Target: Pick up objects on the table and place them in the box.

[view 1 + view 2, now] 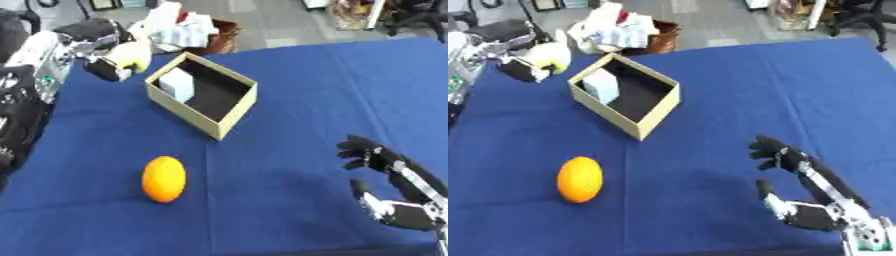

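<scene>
Box [203, 95] holds a pale block [178, 85]; orange [164, 178] lies on the table [289, 110]

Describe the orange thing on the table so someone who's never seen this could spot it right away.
Start at the blue table and find the open cardboard box near its far left. Nearer the robot than the box lies the orange object, alone on the cloth. It is a smooth, round, bright orange thing, unlike the pale block inside the box.
</scene>
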Available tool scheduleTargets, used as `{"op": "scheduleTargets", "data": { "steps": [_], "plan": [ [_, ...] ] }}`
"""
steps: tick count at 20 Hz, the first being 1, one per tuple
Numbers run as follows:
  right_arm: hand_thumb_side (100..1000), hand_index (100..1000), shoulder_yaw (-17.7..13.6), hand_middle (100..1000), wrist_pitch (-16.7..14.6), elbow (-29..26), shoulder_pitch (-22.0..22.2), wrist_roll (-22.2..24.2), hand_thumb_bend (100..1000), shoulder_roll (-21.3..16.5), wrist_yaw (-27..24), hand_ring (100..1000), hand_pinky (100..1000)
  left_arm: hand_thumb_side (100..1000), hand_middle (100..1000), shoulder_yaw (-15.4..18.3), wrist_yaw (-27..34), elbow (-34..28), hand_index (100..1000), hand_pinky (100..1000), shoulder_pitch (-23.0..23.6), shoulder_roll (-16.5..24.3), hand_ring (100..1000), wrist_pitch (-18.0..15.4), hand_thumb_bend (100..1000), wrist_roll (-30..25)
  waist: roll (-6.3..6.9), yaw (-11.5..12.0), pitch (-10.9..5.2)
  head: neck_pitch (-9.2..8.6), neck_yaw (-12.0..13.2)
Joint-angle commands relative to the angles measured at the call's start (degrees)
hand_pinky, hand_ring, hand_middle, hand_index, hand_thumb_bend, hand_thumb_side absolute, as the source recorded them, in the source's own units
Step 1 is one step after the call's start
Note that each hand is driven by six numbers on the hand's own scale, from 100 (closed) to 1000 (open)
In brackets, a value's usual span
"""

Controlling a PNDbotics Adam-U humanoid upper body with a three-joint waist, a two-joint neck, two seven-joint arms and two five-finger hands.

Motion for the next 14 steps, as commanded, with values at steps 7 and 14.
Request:
{"op": "scheduleTargets", "data": {
  "steps": [7,14],
  "plan": [
    [387,1000,0.05,864,0.02,-0.64,-1.02,0.21,100,0.01,-0.75,842,734,284,521,-2.00,-4.02,4.52,734,684,-3.89,-8.51,521,-0.27,100,-1.23,-0.21,-1.03,-1.23,-0.30,0.21],
    [387,1000,0.11,863,0.08,-0.65,-1.10,0.33,100,0.16,-0.89,841,734,338,780,-3.57,-6.76,5.94,892,811,-3.09,-10.75,743,-1.66,230,-0.88,-0.36,-0.99,-1.32,-0.37,-0.40]
  ]
}}
